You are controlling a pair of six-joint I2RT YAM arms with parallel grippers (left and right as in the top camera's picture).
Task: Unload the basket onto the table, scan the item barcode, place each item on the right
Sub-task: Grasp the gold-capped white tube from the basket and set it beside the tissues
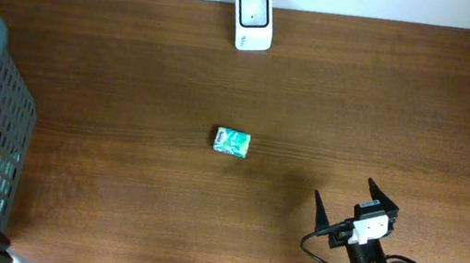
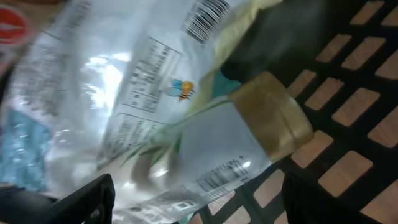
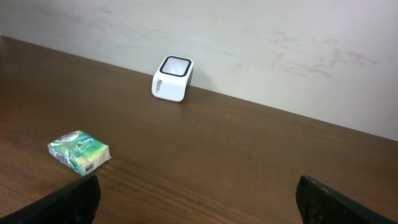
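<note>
- The scanner point(image 1: 253, 20), white with a dark window, stands at the top centre of the overhead view, at the far edge of the table point(image 1: 133, 60) by the wall point(image 3: 249, 31).
- A small green packet point(image 1: 232, 141) lies flat near the middle of the frame, well apart from the scanner and from both arms.
- A grey mesh basket point(image 1: 4, 50) fills the left edge of the overhead view, and coloured goods show inside it.
- The left arm reaches into the basket at the lower left, so the overhead view hides its fingers.
- In the left wrist view, the left gripper point(image 2: 199, 208) is spread wide, with one dark finger in each lower corner. Nothing is pinched between them.
- Beyond those fingers lies a crumpled clear bag point(image 2: 155, 93), blurred, with printed labels and a small bee picture.
- A barcode point(image 2: 208, 15) shows on the bag at the top centre of that frame.
- The basket's black grid is at the right of that frame.
- The right gripper point(image 1: 344, 189) sits at the lower right of the overhead view, jaws wide apart and empty, pointing up the frame.
- In the right wrist view, the packet point(image 3: 79, 152) is at the lower left and the scanner point(image 3: 172, 79) is at the upper left.
</note>
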